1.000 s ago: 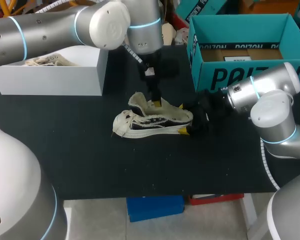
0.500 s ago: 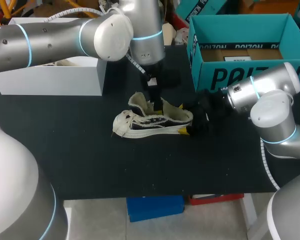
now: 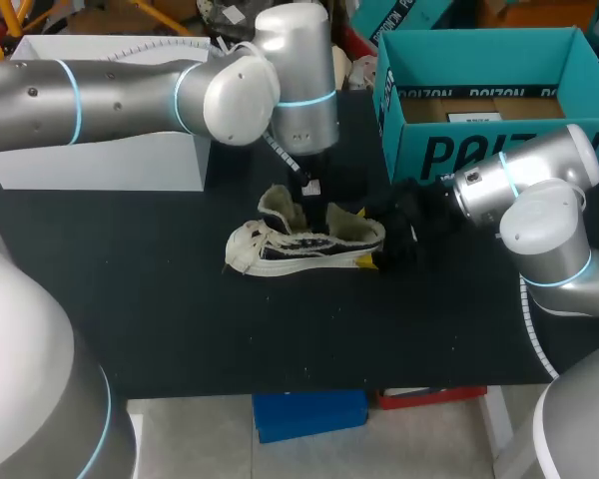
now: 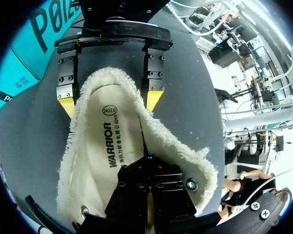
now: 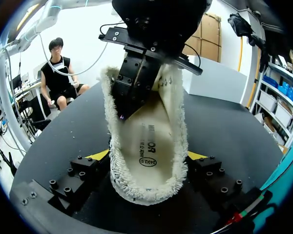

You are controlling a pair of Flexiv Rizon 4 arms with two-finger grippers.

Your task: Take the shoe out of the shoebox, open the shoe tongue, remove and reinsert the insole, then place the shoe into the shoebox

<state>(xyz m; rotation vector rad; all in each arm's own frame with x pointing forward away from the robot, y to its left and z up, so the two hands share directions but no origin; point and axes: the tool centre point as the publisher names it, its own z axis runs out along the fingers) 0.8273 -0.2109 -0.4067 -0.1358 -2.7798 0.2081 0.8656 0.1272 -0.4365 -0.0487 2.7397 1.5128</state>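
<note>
A black and cream low-top shoe (image 3: pixel 299 242) with a fleece lining lies on its side on the black table (image 3: pixel 180 319). My right gripper (image 3: pixel 377 254) is shut on its heel; in the right wrist view its yellow fingertips (image 5: pixel 98 155) press the heel from both sides. My left gripper (image 3: pixel 309 192) is shut inside the shoe's opening, its closed fingers (image 5: pixel 129 92) pointing down at the printed insole (image 5: pixel 149 146) with nothing held. In the left wrist view the insole (image 4: pixel 110 141) lies flat inside the shoe. The teal shoebox (image 3: pixel 479 150) stands open at the back right.
A white box (image 3: pixel 110 155) stands at the back left, under my left arm. The table's front edge (image 3: pixel 309 384) runs below the shoe, with bare black surface in between.
My left gripper has moved further down into the shoe's opening, and its wrist has shifted right. The shoe and the right arm have kept still.
</note>
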